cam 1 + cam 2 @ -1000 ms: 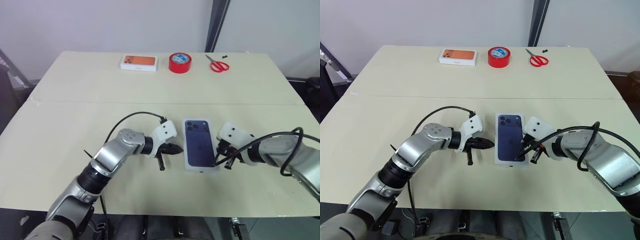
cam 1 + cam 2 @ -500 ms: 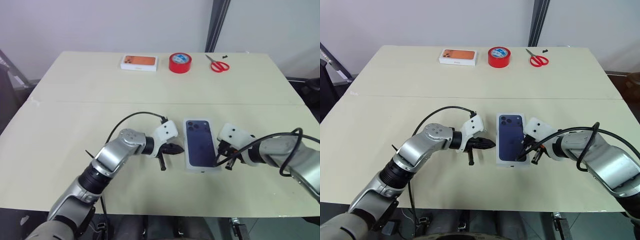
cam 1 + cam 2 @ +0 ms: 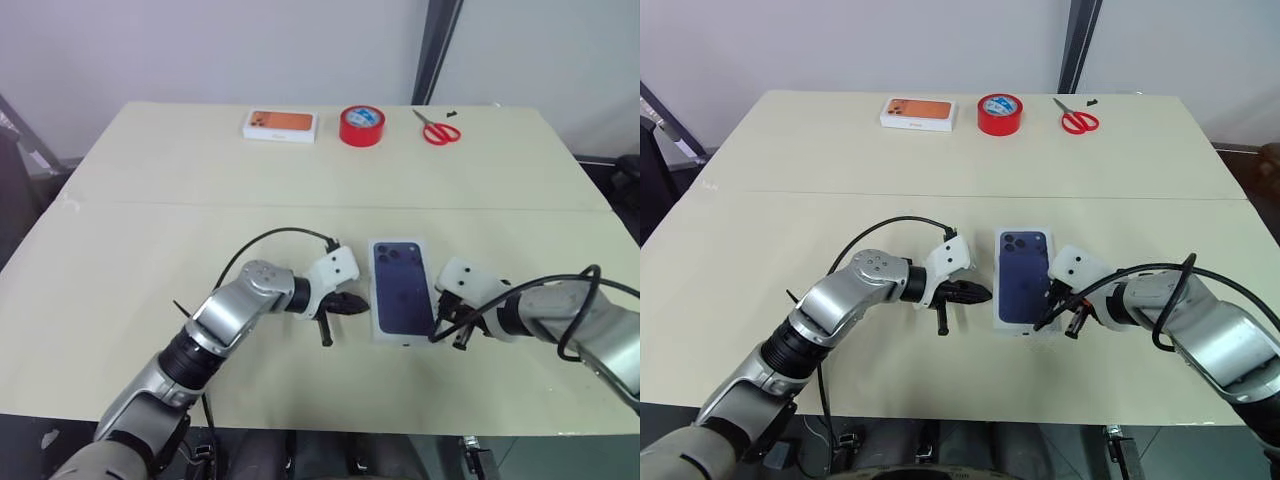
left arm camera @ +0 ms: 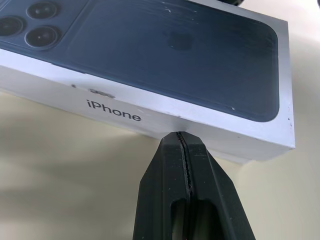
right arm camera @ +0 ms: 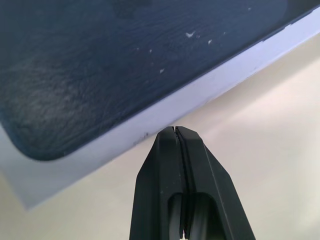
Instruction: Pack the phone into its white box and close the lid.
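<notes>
One closed lid (image 3: 402, 303) between two hands — left hand (image 3: 364, 303), right hand (image 3: 437, 333) — both clenched, empty.

Beige table (image 3: 150, 200), plain white wall (image 3: 200, 50), dark upright post (image 3: 437, 50)

Even, bright overhead light falls on the pale worktop (image 3: 150, 260), with only soft, short shadows under the arms and no harsh glare. In the wrist views a gentle sheen and fine scratches show on the dark printed top of the lid (image 4: 165, 55), its far parts slightly soft. Both head views are sharp, with little distortion toward the worktop's corners.
</notes>
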`<state>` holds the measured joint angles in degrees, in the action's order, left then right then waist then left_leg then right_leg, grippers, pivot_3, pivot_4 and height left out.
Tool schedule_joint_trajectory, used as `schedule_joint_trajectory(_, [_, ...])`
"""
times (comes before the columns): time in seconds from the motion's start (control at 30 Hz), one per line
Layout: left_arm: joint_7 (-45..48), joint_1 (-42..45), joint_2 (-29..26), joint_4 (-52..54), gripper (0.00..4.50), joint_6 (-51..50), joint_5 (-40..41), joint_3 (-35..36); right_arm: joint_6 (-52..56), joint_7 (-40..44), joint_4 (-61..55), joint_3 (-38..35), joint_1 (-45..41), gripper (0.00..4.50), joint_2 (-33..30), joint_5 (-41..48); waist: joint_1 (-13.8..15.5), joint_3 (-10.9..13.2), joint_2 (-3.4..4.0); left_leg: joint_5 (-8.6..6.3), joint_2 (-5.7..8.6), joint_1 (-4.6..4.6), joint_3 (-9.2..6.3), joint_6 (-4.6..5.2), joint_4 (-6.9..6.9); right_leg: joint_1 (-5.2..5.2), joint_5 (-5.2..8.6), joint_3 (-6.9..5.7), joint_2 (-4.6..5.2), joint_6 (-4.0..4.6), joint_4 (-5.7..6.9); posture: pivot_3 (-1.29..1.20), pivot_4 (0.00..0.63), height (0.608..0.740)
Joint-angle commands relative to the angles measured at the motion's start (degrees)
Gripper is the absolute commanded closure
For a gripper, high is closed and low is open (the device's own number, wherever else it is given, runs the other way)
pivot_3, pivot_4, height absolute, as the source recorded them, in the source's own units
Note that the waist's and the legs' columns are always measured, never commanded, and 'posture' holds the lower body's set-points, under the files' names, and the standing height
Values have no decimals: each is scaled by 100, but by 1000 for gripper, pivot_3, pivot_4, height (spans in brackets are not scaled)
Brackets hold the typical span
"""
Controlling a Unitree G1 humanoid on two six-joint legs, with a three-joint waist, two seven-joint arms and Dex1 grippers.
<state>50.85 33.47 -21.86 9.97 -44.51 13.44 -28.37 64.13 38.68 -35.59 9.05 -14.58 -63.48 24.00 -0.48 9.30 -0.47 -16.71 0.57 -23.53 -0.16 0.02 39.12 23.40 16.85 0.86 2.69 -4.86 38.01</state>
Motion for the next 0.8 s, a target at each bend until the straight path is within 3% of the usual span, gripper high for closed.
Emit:
schedule_joint_trajectory(0.03, [11,60,23,75,4500,101,-1,69,-149,143,-31,-375,-3,4488,-174,-42,-4,0,0,0,0,0,0,0,0,0,0,0,0,0,1,0,150,729])
schedule_joint_trajectory(0.3, [-10,54,72,38,4500,126,41,185,-678,603,242,-880,306,4488,-574,-144,4,0,0,0,0,1,1,0,1,-2,0,0,-1,0,1,0,150,729])
schedule_joint_trajectory(0.43, [16,22,44,56,4500,165,7,157,-1246,1189,254,-1525,592,4488,-737,47,1,0,0,0,0,1,1,0,1,-2,0,0,-2,0,2,0,150,729])
schedule_joint_trajectory(0.57, [29,-33,-41,71,4500,194,122,427,-1240,1558,-129,-2029,762,4488,-499,604,-13,0,0,0,0,6,1,0,1,-6,0,0,-6,-1,4,0,150,729])
schedule_joint_trajectory(0.8, [-203,236,280,-177,4500,295,507,1241,-1007,1169,-603,-1781,1016,4488,-91,752,31,0,-2,0,-1,8,1,0,4,-8,0,1,-4,-1,5,0,150,729])
